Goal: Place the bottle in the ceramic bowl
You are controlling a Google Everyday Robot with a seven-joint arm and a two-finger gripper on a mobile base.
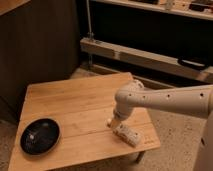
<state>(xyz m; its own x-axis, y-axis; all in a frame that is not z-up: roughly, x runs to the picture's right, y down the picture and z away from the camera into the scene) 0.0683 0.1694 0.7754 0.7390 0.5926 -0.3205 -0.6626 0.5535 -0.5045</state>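
The white bottle [127,135] lies on its side near the right front corner of the wooden table [75,102]. My gripper [114,123] comes down from the white arm [165,100] on the right and hangs open over the bottle's left end, close to it or touching it. The bottle rests on the tabletop. The black ceramic bowl [40,136] sits at the table's left front corner, far to the left of the gripper, with a small pale spot in its middle.
The low table stands on a speckled floor [175,155]. A dark wall panel [45,45] rises behind it, and a long pale shelf rail [145,56] runs behind at the right. The table's right edge is just beyond the bottle.
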